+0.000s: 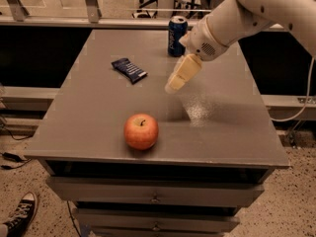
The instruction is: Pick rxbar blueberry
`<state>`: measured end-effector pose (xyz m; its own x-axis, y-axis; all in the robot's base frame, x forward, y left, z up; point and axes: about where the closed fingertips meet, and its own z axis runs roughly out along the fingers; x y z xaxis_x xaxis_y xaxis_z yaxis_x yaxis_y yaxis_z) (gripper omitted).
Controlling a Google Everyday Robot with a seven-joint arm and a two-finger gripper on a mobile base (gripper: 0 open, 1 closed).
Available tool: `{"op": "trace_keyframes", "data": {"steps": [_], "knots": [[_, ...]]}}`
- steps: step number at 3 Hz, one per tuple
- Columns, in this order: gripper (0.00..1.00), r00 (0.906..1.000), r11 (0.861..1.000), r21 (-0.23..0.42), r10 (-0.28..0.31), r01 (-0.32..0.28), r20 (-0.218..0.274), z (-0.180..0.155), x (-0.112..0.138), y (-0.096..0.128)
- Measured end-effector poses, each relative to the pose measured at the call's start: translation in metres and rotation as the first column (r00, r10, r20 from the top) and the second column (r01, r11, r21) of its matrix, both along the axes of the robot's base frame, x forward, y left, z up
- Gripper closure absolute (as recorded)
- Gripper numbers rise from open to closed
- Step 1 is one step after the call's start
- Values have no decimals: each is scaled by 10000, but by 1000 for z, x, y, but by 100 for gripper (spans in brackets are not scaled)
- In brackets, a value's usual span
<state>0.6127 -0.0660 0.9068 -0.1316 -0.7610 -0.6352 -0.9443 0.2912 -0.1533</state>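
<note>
Presently in hand: the reach, seemingly; no grasp is being made yet.
end effector (176, 78): hovering over the middle of the table (232, 132), carrying nothing; how wide it is standing cannot be told.
rxbar blueberry (129, 70): lying flat, far left, near the end effector but apart.
next move: likely calling for a leftward shift, then a descent onto the bar.

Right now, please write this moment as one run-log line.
rxbar blueberry: flat on table, not held | gripper: above table, right of bar, apart | apple: near front | can: upright, back
</note>
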Motion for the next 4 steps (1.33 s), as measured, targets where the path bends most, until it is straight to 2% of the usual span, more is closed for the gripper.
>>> {"op": "trace_keyframes", "data": {"steps": [1,2,3,4], "knots": [[0,10000,10000,0,0,0,0,0,0,0],[0,9997,9932,1138,252,-247,-33,-11,11,35],[0,9989,9822,1827,457,-438,-62,-23,25,65],[0,9998,9747,2231,191,-170,-71,-43,53,92]]}}
